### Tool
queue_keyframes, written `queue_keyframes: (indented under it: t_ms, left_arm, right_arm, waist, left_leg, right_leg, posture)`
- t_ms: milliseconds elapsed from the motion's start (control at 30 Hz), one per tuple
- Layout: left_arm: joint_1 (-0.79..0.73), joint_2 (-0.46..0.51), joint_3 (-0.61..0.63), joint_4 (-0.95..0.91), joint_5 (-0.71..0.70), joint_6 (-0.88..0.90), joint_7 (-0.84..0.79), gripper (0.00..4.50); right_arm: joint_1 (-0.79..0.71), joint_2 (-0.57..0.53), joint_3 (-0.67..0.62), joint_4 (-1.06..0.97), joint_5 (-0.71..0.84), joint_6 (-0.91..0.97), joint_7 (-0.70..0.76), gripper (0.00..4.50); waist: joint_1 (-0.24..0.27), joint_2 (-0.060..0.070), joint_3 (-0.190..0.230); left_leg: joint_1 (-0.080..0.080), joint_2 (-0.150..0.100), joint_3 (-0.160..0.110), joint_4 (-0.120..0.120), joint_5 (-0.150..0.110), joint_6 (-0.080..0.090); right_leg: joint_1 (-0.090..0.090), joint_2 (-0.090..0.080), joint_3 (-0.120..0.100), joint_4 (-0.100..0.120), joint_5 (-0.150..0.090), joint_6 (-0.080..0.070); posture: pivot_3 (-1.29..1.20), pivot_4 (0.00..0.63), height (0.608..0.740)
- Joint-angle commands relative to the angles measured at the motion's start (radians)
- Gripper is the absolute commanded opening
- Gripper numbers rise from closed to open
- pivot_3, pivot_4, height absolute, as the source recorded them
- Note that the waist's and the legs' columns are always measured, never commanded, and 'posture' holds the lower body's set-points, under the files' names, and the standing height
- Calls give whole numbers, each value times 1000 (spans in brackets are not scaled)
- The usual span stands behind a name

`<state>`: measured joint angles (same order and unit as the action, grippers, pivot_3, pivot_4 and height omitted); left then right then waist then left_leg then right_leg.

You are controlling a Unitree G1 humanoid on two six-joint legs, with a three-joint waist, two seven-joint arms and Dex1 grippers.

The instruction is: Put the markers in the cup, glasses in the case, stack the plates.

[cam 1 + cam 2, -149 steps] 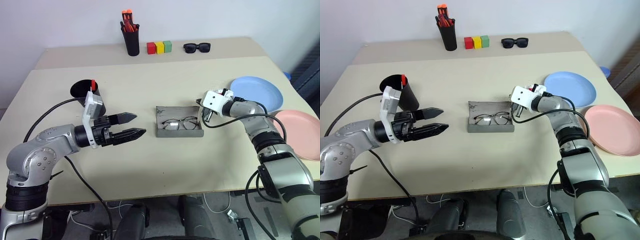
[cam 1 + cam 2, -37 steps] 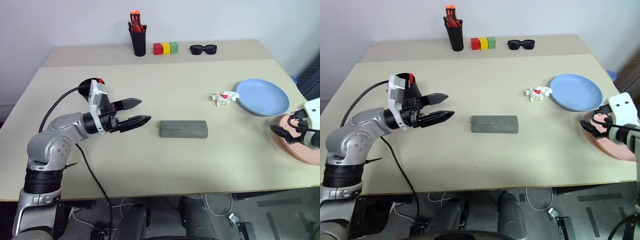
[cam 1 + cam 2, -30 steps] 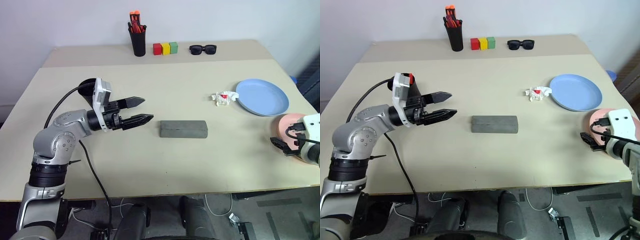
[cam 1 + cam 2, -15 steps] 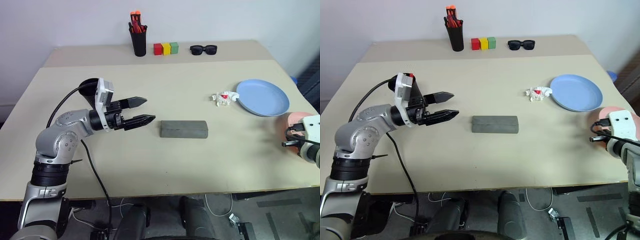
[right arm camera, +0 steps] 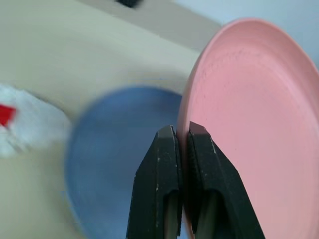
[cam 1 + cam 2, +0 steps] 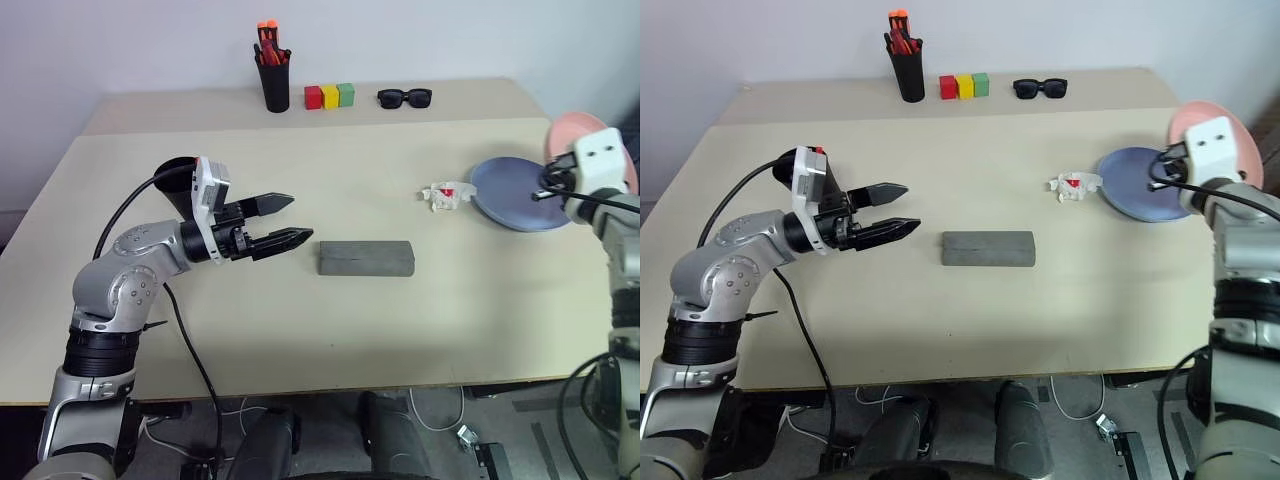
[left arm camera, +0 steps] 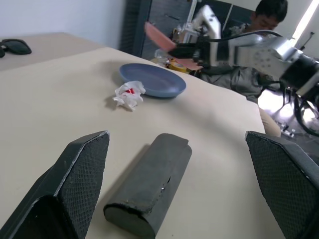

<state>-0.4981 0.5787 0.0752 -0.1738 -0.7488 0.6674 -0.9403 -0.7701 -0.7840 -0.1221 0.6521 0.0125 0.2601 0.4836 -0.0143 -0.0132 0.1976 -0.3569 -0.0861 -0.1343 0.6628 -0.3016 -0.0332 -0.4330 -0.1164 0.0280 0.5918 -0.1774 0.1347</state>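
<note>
Jaws: right gripper [image 5: 182, 133] pinches pink plate [image 5: 249, 119] rim, lifted over blue plate [image 6: 1140, 182] near tabletop's right edge; left gripper [image 6: 285, 222] spread, idle. Case [image 6: 366, 257] shut mid-table; cup [image 6: 180, 180] behind left wrist. Stacking left.

I've got a tall black pen holder [image 6: 275, 86] at the far edge of the table [image 6: 330, 330], left of centre, stuffed with a bunch of orange-capped red markers [image 6: 268, 38]. Just right of it sit three small blocks in a row, touching: red [image 6: 314, 97], yellow [image 6: 330, 96], green [image 6: 346, 94]. Further right along that far strip I see chunky black sunglasses [image 6: 405, 97], lenses facing me. Out on the right half of the table there's a crumpled white wrapper with a red spot [image 6: 443, 195]. Through the left wrist camera, a seated person [image 7: 259, 20] shows beyond the table's right end.
</note>
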Motion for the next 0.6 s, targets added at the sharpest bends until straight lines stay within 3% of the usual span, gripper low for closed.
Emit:
queue_keyframes:
  t_ms: [33, 200, 233, 333, 467, 600]
  left_arm:
    - [27, 17, 52, -71, -30, 10, 23, 4500]
    - [73, 29, 76, -104, -41, 16, 37, 4500]
    - [77, 29, 78, -107, -43, 15, 39, 4500]
    - [81, 29, 77, -106, -42, 12, 40, 4500]
    - [75, 22, 71, -96, -36, 9, 37, 4500]
    - [68, 17, 64, -87, -32, 5, 31, 4500]
  right_arm:
    - [-62, 16, 25, 115, -27, -92, 15, 17]
    - [-96, 36, 30, 189, -14, -110, 47, 17]
    - [-100, 41, 25, 197, -6, -108, 58, 675]
    - [-110, 46, 22, 203, -1, -110, 64, 1829]
    - [-134, 65, -10, 166, 35, -111, 50, 3835]
    - [-133, 98, -36, 116, 88, -102, 80, 3835]
  waist:
    - [1, 0, 0]
    - [-2, 0, 0]
    - [-3, 0, 0]
    - [-4, 0, 0]
    - [-7, 1, 0]
    - [-7, 1, 0]
  left_leg:
    - [0, 0, 0, 0, 0, 0]
    - [-1, 0, 0, -1, 0, 0]
    - [-1, 0, 0, -1, 0, 0]
    - [0, 0, 0, -1, 0, 0]
    - [0, 0, 0, -1, 0, 0]
    - [0, 0, 0, -1, 0, 0]
  right_leg:
    - [0, 0, 0, -1, 0, 0]
    - [-1, 0, 0, -2, 0, 0]
    - [-1, 0, 0, -2, 0, 0]
    - [-1, 0, 0, -1, 0, 0]
    - [-1, 0, 0, -1, 0, 0]
    - [-1, 0, 0, -1, 0, 0]
  posture:
    - [0, 150, 740]
    - [0, 150, 740]
    - [0, 150, 740]
    - [0, 150, 740]
    - [0, 150, 740]
    - [0, 150, 740]
